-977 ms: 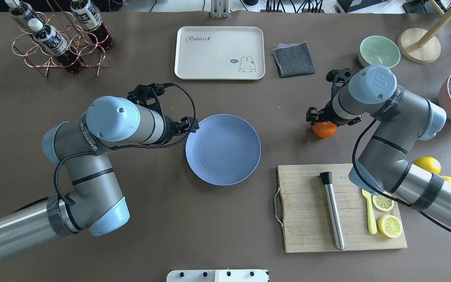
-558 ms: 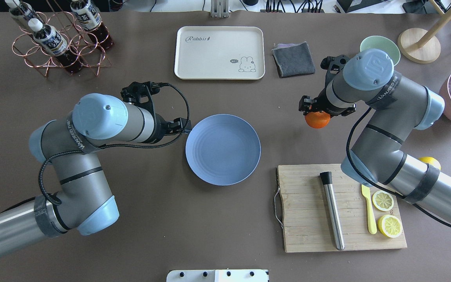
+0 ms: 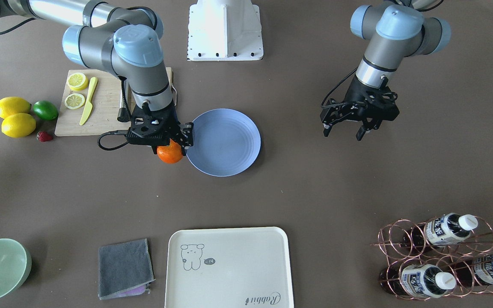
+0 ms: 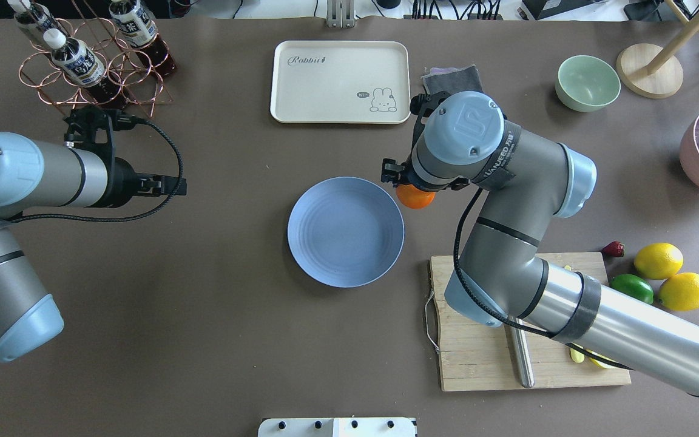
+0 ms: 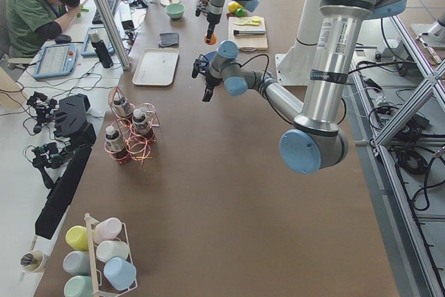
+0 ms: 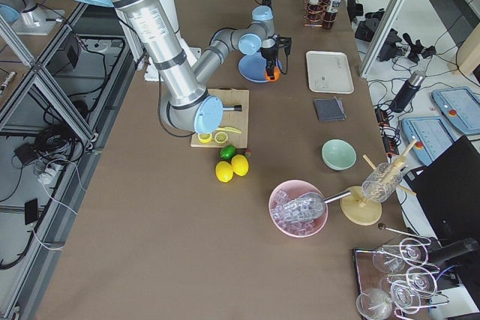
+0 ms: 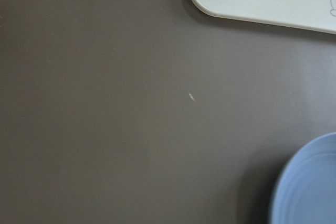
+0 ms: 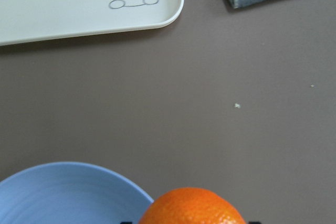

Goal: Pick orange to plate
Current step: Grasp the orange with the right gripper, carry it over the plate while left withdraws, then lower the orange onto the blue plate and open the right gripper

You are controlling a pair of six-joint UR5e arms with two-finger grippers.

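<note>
The orange (image 4: 415, 197) hangs above the table with my right gripper (image 4: 413, 185) shut on it, just off the far right rim of the periwinkle-blue plate (image 4: 345, 232). The front-facing view shows the orange (image 3: 170, 154) under the right gripper (image 3: 170, 146), touching the outline of the plate (image 3: 225, 141). In the right wrist view the orange (image 8: 191, 207) fills the bottom edge beside the plate's rim (image 8: 68, 190). My left gripper (image 3: 343, 133) is open and holds nothing, well off to the plate's other side.
A cream tray (image 4: 340, 82) and a grey cloth (image 3: 124, 267) lie beyond the plate. The wooden cutting board (image 4: 477, 340) sits under the right arm, with lemons (image 4: 659, 260) and a lime (image 4: 631, 288) beside it. A green bowl (image 4: 587, 82) and a bottle rack (image 4: 91, 67) stand at the far corners.
My right gripper lifted the orange and carried it left to the plate's rim. The left arm drew back to the left, away from the plate.
</note>
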